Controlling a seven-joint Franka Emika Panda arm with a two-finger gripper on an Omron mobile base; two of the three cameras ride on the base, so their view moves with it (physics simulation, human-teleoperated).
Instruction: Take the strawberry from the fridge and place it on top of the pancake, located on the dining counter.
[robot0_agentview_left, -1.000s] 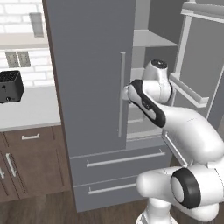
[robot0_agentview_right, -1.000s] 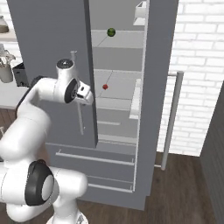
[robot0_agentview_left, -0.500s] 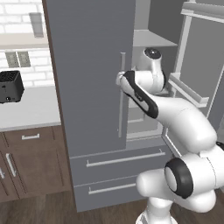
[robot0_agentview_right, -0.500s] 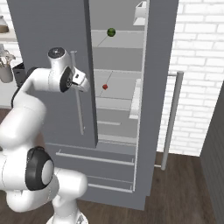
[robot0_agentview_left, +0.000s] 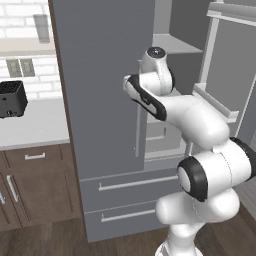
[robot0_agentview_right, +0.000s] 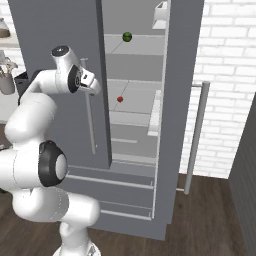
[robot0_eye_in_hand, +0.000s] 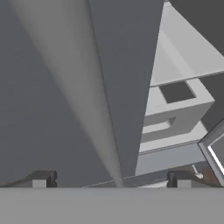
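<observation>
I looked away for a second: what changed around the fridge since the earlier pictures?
The white arm swung up and left toward the closed grey fridge door's bar handle; its open claw holds nothing. The tiny red strawberry and the small green round fruit stayed on their shelves, right door open.

Glossy white arm (robot0_agentview_left: 200, 120), dark joints

A home kitchen: grey fridge (robot0_agentview_left: 107, 100), toaster (robot0_agentview_left: 12, 98), wood cabinets (robot0_agentview_left: 35, 185).
</observation>
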